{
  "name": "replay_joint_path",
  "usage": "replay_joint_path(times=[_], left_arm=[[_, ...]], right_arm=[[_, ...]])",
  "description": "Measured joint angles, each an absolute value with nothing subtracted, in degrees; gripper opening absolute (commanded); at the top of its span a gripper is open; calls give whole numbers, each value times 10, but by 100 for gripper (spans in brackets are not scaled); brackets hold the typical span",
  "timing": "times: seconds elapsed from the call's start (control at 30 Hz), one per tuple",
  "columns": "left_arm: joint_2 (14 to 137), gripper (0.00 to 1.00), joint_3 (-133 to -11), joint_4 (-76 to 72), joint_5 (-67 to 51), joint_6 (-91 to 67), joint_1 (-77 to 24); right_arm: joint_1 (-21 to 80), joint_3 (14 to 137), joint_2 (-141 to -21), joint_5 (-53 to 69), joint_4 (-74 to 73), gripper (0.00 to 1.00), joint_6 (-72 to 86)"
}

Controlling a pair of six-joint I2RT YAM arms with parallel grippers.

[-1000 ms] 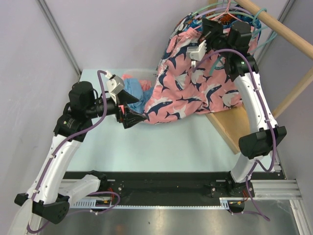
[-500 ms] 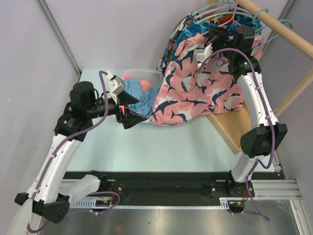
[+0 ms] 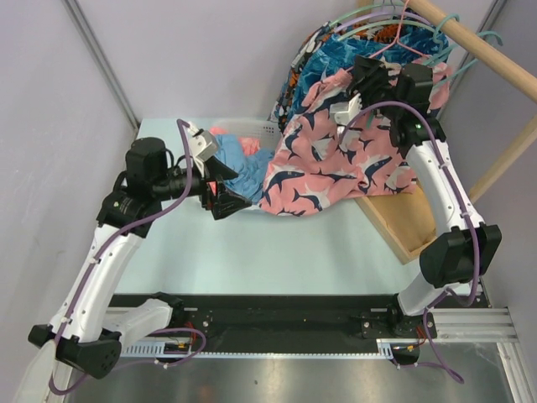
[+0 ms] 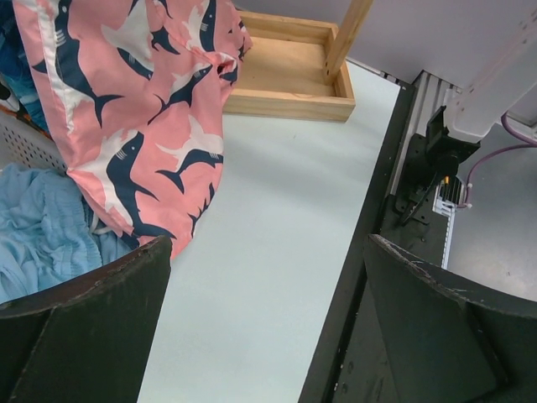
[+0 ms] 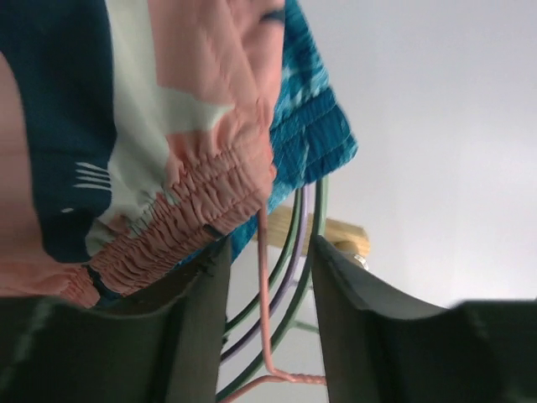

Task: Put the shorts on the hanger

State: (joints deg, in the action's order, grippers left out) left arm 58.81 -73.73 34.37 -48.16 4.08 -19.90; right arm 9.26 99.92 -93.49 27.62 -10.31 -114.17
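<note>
Right claw (image 5: 270, 243) up high, fingers parted, pink hanger (image 5: 263, 319) wire showing between them, shorts (image 5: 193, 193) waistband against one finger. Left claw (image 4: 268, 242) spread wide over the bench (image 4: 277, 218).

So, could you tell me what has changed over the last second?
The right gripper moved down and its jaws parted, the hanger now between them. The shorts shifted down and right with it, uncovering more of the blue leaf-print shorts behind. The left gripper stayed open beside the light-blue garment.
</note>
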Motion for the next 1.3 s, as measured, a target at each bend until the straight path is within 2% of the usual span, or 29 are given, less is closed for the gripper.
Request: replay_joint_path(times=[0.17, 0.23, 0.37, 0.6, 0.7, 0.73, 0.87, 1.0, 1.17, 1.3], left_arm=[[597, 100, -737, 351, -482, 41, -189], [600, 100, -737, 352, -482, 40, -186], [600, 100, -729, 349, -482, 34, -176], [623, 100, -719, 343, -484, 15, -146], [635, 100, -719, 342, -485, 7, -124], [641, 100, -719, 342, -487, 4, -113], [669, 100, -719, 353, -492, 1, -69], [710, 100, -722, 395, -492, 19, -23], [747, 100, -722, 461, -450, 68, -3], [729, 100, -667, 474, -388, 123, -3]], right_arm=[[122, 974, -913, 266, -98, 68, -1140], [135, 957, -893, 260, -96, 70, -1140], [158, 919, -846, 253, -101, 79, -1139], [238, 872, -765, 230, -129, 85, -1081], [285, 860, -743, 223, -139, 86, -1021], [302, 856, -734, 222, -148, 92, -983], [379, 833, -695, 223, -197, 98, -821], [448, 794, -667, 224, -234, 99, -649], [460, 724, -665, 216, -250, 100, -492], [455, 643, -676, 196, -252, 100, -418]])
